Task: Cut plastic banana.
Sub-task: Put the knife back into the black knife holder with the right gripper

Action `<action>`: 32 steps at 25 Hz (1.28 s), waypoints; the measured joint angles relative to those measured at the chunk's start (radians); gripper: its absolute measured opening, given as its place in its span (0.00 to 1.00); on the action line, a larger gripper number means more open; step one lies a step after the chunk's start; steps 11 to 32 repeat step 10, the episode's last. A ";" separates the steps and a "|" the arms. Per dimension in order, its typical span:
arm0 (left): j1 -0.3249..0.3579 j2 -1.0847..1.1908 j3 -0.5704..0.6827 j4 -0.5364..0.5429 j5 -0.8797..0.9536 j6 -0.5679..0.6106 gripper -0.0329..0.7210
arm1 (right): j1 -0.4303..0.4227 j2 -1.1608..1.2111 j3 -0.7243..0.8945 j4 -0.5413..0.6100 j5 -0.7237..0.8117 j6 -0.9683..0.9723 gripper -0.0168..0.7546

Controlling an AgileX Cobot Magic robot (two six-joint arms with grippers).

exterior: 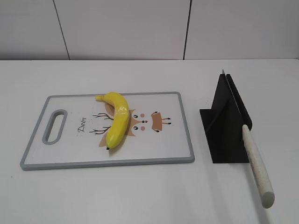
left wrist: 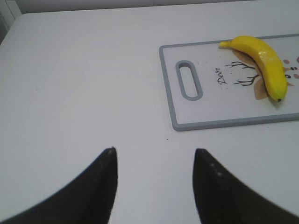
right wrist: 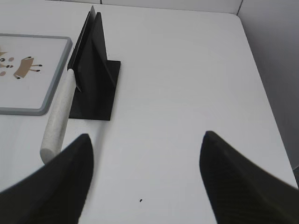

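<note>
**Observer:** Left wrist view first: your left gripper (left wrist: 154,186) has its jaws spread wide with nothing between them, hovering over bare table (left wrist: 84,84). The plastic banana (left wrist: 261,63) sits well ahead and off to the right of those jaws, far from any contact.

**Operator:** And the other arm?

**Observer:** Your right gripper (right wrist: 145,182) is likewise spread and holds nothing. Just ahead and to the left of its jaws is the pale speckled handle of the knife (right wrist: 58,119), whose blade rests in the slot of the black holder (right wrist: 93,70). You see no banana from that wrist at all, only a corner of the cutting board (right wrist: 42,105).

**Operator:** So how far along am I?

**Observer:** I'd judge you at the very start. From the exterior view the banana (exterior: 117,119) lies whole, at a slant over the deer print on the cutting board (exterior: 182,140), dark tip toward the near edge. The knife (exterior: 254,158) is untouched in its holder (exterior: 226,121), which stands just right of the board.

**Operator:** What remains?

**Observer:** Everything, as far as I can tell: you must take up the knife, likely steady the banana, and make the cut.
</note>
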 joint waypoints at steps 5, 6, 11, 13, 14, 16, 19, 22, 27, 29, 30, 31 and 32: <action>0.000 0.000 0.000 0.000 0.000 0.000 0.69 | 0.000 0.000 0.000 0.000 0.000 0.000 0.73; 0.000 0.000 0.000 0.000 0.000 0.000 0.69 | 0.000 0.000 0.000 0.000 0.000 0.000 0.73; 0.000 0.000 0.000 0.000 0.000 0.000 0.69 | 0.000 0.000 0.000 0.000 0.000 0.000 0.73; 0.000 0.000 0.000 0.000 0.000 0.000 0.69 | 0.000 0.000 0.000 0.000 0.000 0.000 0.73; 0.000 0.000 0.000 0.000 0.000 0.000 0.69 | 0.000 0.000 0.000 0.000 0.000 0.000 0.73; 0.000 0.000 0.000 0.000 0.000 0.000 0.69 | 0.000 0.000 0.000 0.000 0.000 0.000 0.73; 0.000 0.000 0.000 0.000 0.000 0.000 0.69 | 0.000 0.000 0.000 0.000 0.000 0.000 0.73; 0.000 0.000 0.000 0.000 0.000 0.000 0.69 | 0.000 0.000 0.000 0.000 0.000 0.000 0.73; 0.000 0.000 0.000 0.000 0.000 0.000 0.69 | 0.000 0.000 0.000 0.000 0.000 0.000 0.73; 0.000 0.000 0.000 0.000 0.000 0.000 0.69 | 0.000 0.000 0.000 0.000 0.000 0.000 0.73; 0.000 0.000 0.000 0.000 0.000 0.000 0.69 | 0.000 0.000 0.000 0.000 0.000 0.000 0.73; 0.000 0.000 0.000 0.000 0.000 0.000 0.69 | 0.000 0.000 0.000 0.000 0.000 0.000 0.73; 0.000 0.000 0.000 0.000 0.000 0.000 0.69 | 0.000 0.000 0.000 0.000 0.000 0.000 0.73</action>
